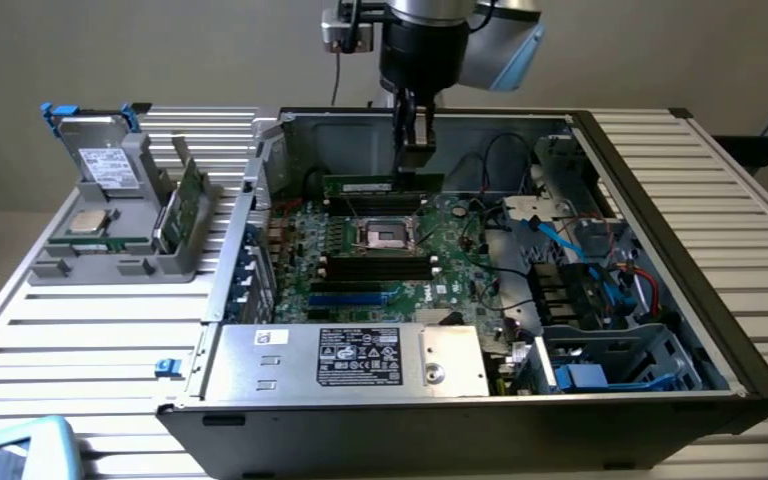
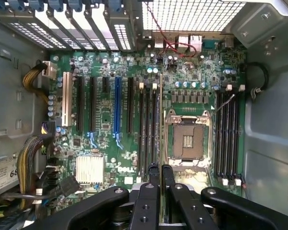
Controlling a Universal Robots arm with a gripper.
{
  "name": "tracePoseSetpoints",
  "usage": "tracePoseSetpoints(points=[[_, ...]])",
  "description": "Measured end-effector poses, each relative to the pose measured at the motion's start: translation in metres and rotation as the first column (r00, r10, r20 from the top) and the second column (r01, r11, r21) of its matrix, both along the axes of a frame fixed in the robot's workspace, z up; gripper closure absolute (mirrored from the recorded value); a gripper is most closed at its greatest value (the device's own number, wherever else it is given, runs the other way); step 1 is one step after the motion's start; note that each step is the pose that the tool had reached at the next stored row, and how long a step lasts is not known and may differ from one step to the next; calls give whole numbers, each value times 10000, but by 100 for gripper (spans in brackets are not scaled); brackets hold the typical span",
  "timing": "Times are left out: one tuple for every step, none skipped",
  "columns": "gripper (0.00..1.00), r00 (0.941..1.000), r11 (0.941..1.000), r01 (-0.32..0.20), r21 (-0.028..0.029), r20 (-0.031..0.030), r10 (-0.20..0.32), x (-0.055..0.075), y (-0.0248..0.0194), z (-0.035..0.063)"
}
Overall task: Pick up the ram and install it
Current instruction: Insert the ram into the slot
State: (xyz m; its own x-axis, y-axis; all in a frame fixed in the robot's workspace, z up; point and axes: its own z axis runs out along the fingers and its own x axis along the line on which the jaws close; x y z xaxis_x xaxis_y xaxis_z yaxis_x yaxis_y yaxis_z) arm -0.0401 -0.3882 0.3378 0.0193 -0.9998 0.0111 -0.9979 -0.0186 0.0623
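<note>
Gripping the ram [image 1: 381, 186] by its upper edge, the gripper [image 1: 418, 165] reaches straight down from the arm into the open case [image 1: 651, 200], its jaws narrow with only the thin board between them. In the wrist view the gripper [image 2: 160, 168] has a black fingertip [image 2: 152, 173] on each side of the ram [image 2: 161, 124], which shows edge-on as a thin line. The ram stands upright on its long edge, level, over the black slots [image 2: 146, 129] just beside the socket [image 2: 187, 139], parallel to them. It is not yet seated in a slot.

In the exterior view the ram is above the slots on the near side of the socket [image 1: 391, 235], with more slots [image 1: 377, 265] on the far side. All the slots sit on the green motherboard [image 1: 458, 260]. A grey power supply [image 1: 344, 355] fills the near edge of the case.

On the slatted desk [image 1: 64, 330], at the exterior view's left and well apart from the gripper, a grey rack [image 1: 117, 265] holds a drive [image 1: 104, 165], a processor [image 1: 88, 222] and a green board [image 1: 187, 200].
</note>
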Motion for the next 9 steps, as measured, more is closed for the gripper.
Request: tracePoseSetpoints(points=[[86,10000,10000,1,-1,-1,-1,-1,0,-19],[86,10000,10000,1,-7,-1,-1,-2,0,-36],[86,10000,10000,1,-15,-1,-1,-3,-1,-53],[86,10000,10000,1,-15,0,-1,-3,-4,-71],[86,10000,10000,1,-17,-1,-1,-4,-10,-88],[86,10000,10000,1,-18,-1,-1,-4,-17,-106],[86,10000,10000,1,-18,-1,-1,-4,-27,-125],[86,10000,10000,1,-16,0,-1,-5,-39,-142],[86,10000,10000,1,-18,0,-1,-6,-54,-161]])
